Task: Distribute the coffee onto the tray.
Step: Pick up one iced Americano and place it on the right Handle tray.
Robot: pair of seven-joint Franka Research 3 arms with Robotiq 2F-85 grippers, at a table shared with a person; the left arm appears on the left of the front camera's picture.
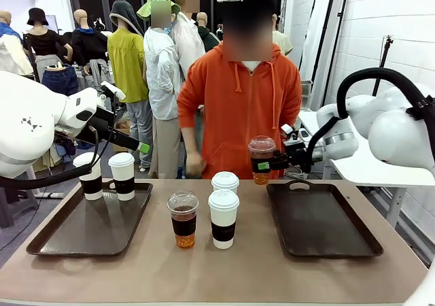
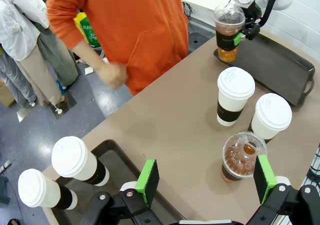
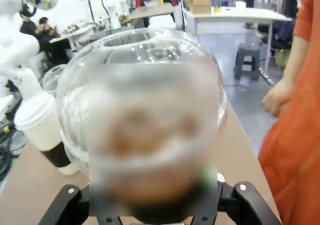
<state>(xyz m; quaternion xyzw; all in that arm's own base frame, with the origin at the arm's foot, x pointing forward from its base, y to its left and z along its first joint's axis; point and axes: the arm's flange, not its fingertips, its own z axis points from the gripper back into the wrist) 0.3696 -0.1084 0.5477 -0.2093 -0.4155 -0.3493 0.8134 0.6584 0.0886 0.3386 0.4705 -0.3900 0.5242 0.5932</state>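
Two white paper cups with black sleeves (image 1: 122,175) (image 1: 88,175) stand at the far end of the left tray (image 1: 68,234). At the table's middle stand a clear dome-lidded cup of brown drink (image 1: 183,219) and two more white cups (image 1: 223,217) (image 1: 225,183). My right gripper (image 1: 264,163) is shut on the second clear cup (image 1: 262,158), held above the table by the right tray's (image 1: 326,241) far left corner; the same cup (image 3: 150,125) is close up in the right wrist view. My left gripper (image 2: 205,182) hangs open, high over the left tray's far edge, with nothing between its fingers.
A person in an orange hoodie (image 1: 241,109) stands at the far side, one hand (image 1: 195,164) hanging near the table edge. The right tray holds nothing. Bare table lies in front of the trays' near ends.
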